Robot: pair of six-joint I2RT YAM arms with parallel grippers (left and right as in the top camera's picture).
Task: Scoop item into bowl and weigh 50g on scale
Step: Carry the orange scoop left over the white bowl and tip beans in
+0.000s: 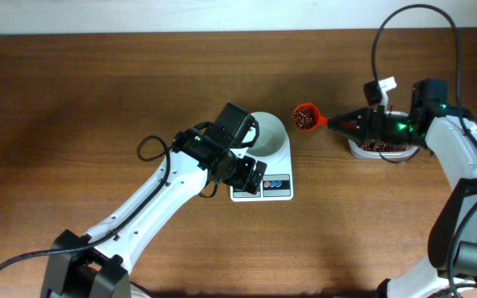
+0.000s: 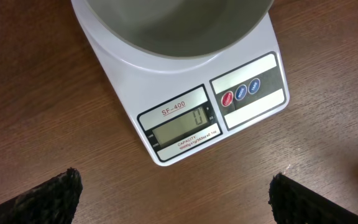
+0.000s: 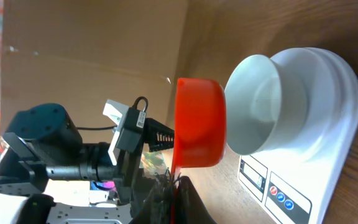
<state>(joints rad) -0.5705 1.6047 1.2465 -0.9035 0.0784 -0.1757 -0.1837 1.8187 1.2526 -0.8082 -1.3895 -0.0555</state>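
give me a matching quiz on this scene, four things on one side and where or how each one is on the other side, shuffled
Things:
1. white bowl
2. red scoop
3. scale display
4. clear tub

States:
a. reads 0
b. off the scale, beans in it
c. sits on the scale, empty
d. full of beans, held in the right end effector

Pairs: 1-c, 2-d, 3-a, 4-b
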